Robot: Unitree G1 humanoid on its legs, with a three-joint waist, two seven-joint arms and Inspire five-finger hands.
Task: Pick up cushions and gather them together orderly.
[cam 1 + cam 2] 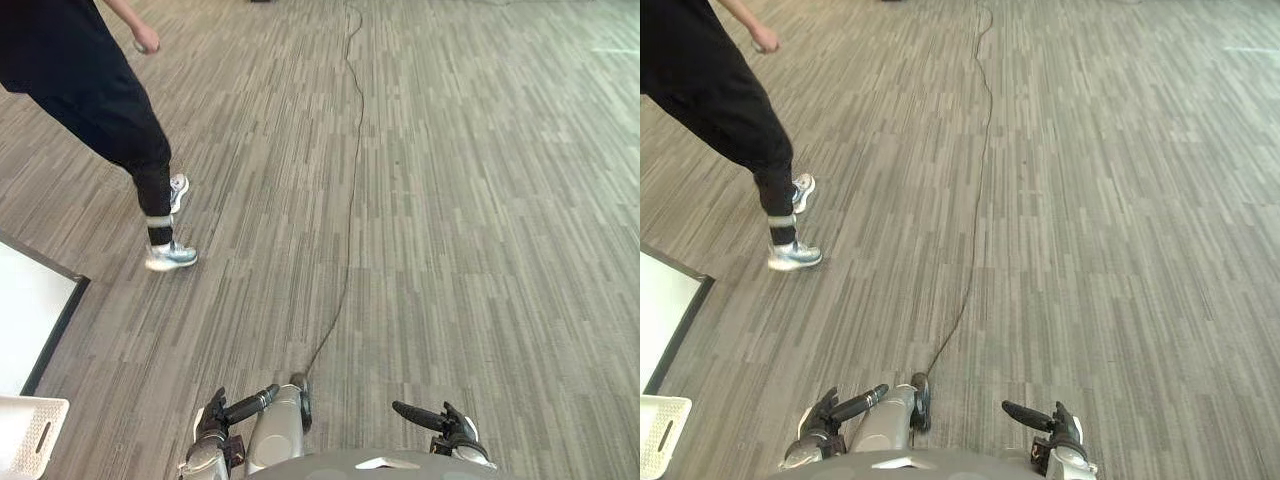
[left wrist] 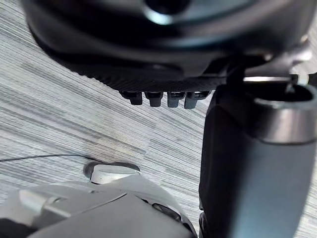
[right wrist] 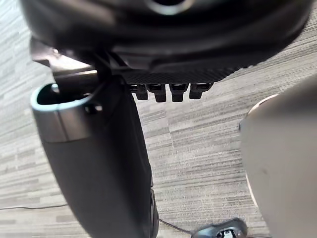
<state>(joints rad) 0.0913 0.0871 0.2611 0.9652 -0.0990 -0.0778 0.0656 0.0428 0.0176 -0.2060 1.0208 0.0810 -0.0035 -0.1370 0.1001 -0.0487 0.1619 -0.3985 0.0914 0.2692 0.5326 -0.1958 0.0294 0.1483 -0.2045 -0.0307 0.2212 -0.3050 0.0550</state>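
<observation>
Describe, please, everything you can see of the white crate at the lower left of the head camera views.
The white crate looks like moulded plastic. One corner of it is in view, the rest cut off by the picture's edges: a rounded rim and a wall with an oblong handle slot. It stands on the grey striped carpet, close beside the dark-framed white panel; whether the two touch cannot be told. Its contents cannot be seen.
</observation>
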